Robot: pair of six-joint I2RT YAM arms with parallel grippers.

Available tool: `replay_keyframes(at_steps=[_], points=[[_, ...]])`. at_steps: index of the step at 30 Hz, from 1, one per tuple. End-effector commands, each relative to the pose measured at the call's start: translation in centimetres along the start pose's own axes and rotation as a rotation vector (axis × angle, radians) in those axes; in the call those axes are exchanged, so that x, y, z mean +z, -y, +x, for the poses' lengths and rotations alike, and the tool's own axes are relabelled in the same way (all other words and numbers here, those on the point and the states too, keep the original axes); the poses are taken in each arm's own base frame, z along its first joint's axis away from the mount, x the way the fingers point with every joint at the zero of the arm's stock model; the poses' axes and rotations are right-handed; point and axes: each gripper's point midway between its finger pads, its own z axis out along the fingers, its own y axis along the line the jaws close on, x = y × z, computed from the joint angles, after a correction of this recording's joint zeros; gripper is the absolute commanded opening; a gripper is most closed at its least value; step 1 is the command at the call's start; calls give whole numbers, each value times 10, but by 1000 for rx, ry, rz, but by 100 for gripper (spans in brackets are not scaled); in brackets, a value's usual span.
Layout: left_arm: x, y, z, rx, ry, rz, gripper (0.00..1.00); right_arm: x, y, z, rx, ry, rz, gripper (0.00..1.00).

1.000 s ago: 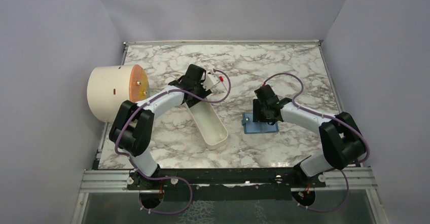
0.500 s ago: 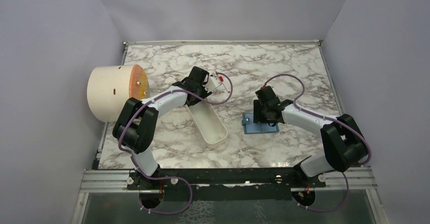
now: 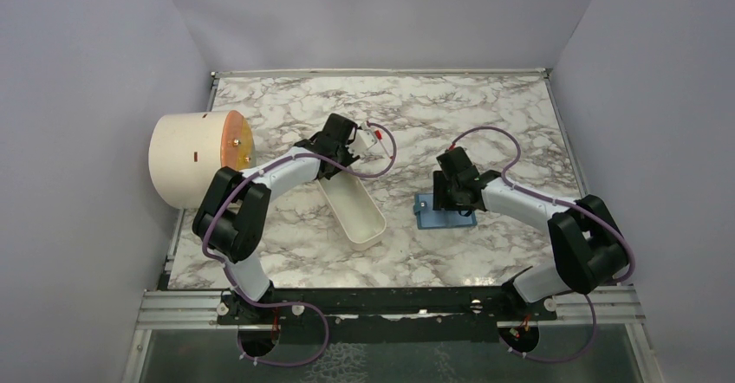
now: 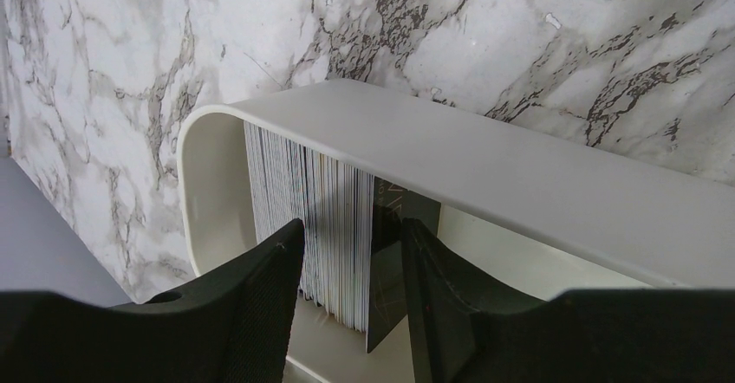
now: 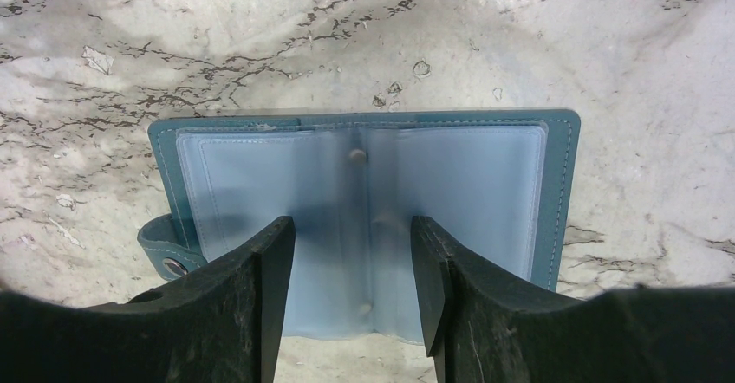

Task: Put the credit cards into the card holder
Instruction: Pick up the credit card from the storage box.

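Observation:
The credit cards [image 4: 334, 218] stand on edge as a stack inside the long white tray [image 4: 485, 158], with a dark grey card [image 4: 388, 253] on the stack's right side. My left gripper [image 4: 351, 231] reaches into the tray's far end [image 3: 355, 205]. It is open, one finger on each side of the stack. The card holder [image 5: 485, 184] lies spread open on the marble, teal with pale blue pocket panels and a snap tab at its left. My right gripper [image 5: 354, 223] hangs open just over its middle fold, with nothing between the fingers. Seen from above, that gripper [image 3: 452, 194] covers only the far part of the holder [image 3: 429, 214].
A cream cylinder [image 3: 191, 158] with a round orange face lies at the table's left edge. Purple cables loop off both wrists. Grey walls close in the left, right and far sides.
My left gripper has shifted a little to the right at the tray's far end and its jaws have narrowed round the card stack. The right arm has not moved.

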Motion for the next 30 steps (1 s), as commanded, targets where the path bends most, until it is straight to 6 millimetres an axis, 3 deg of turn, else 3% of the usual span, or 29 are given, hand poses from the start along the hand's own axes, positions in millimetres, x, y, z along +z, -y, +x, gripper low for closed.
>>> replay_keyframes(at_steps=[1, 15, 21, 30], points=[[-8, -17, -4, 0, -5, -75, 46, 3, 0, 15, -16, -50, -14, 53], [-10, -15, -4, 21, -15, -76, 33, 4, -1, 15, -14, -50, -18, 53], [-23, -19, -10, 33, -4, -97, 31, 5, 2, 15, -17, -55, 4, 53], [-30, -6, -16, 52, -26, -50, 5, 0, 1, 10, -13, -40, 0, 53]])
